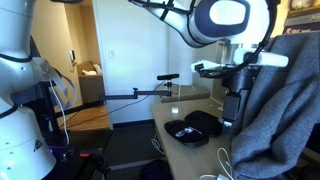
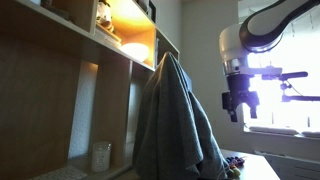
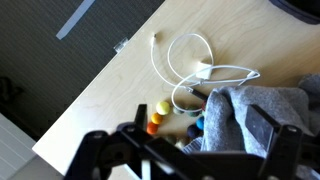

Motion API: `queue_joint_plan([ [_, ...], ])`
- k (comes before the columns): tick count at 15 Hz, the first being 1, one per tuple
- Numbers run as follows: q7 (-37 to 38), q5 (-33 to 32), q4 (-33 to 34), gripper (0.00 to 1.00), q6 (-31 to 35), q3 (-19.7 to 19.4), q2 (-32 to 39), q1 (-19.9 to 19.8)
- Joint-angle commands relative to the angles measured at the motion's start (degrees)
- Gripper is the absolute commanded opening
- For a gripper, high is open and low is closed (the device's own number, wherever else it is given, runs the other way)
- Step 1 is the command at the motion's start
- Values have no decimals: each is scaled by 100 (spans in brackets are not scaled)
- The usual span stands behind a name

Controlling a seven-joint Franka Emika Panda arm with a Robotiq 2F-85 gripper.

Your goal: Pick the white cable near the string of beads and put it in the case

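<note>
your gripper [image 3: 200, 138] hangs with fingers spread and holding nothing above the white cable [image 3: 205, 71], looped mid-frame in the wrist view beside the beads [image 3: 160, 112] and grey cloth [image 3: 260, 105].

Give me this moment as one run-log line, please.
gripper: open, high above table | white cable: on table beside string of beads | case: open

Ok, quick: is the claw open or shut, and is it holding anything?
Claw: open, holding nothing; the thin white looped cable lies free on the light wooden tabletop.
</note>
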Motion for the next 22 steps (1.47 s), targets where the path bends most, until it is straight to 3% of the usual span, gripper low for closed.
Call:
queue_joint_plan([
  [1,418,60,312,100,-38,-160,217,43],
  [6,883,-68,460,100,-369,-312,399,52],
  [12,686,129,789,100,-705,-319,836,-144],
  [18,-1356,374,988,100,-730,-20,1103,-428],
  [22,-2022,327,1171,100,-985,-2,1285,-477],
])
